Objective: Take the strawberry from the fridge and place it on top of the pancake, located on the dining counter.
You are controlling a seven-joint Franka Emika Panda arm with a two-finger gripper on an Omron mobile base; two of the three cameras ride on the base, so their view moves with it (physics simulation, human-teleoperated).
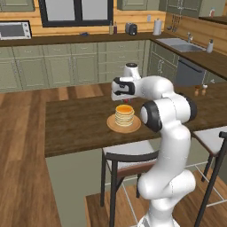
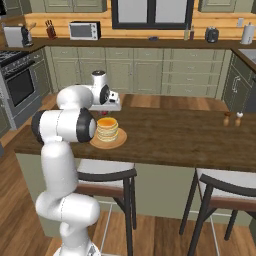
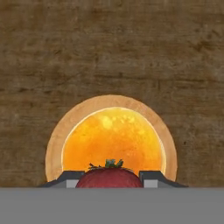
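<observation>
In the hand view a red strawberry (image 3: pixel 109 178) with a green top sits between my two dark fingertips (image 3: pixel 72 178), and my gripper (image 3: pixel 109 180) is shut on it. Straight below lies the pancake (image 3: pixel 113 135), golden on top, on its round light-brown plate (image 3: pixel 54 144). From the base views my gripper (image 1: pixel 125 101) (image 2: pixel 103 113) hangs just above the pancake stack (image 1: pixel 124 115) (image 2: pixel 107 130) on the dark wooden dining counter (image 1: pixel 75 124) (image 2: pixel 175 135). The fridge is out of view.
Two small shakers (image 1: pixel 200 90) (image 2: pixel 232 119) stand on the counter's right end. Stools (image 1: pixel 128 155) (image 2: pixel 225 182) are tucked under the counter's near edge. Wall counters with a sink (image 1: pixel 181 44) and an oven (image 2: pixel 15 85) lie beyond.
</observation>
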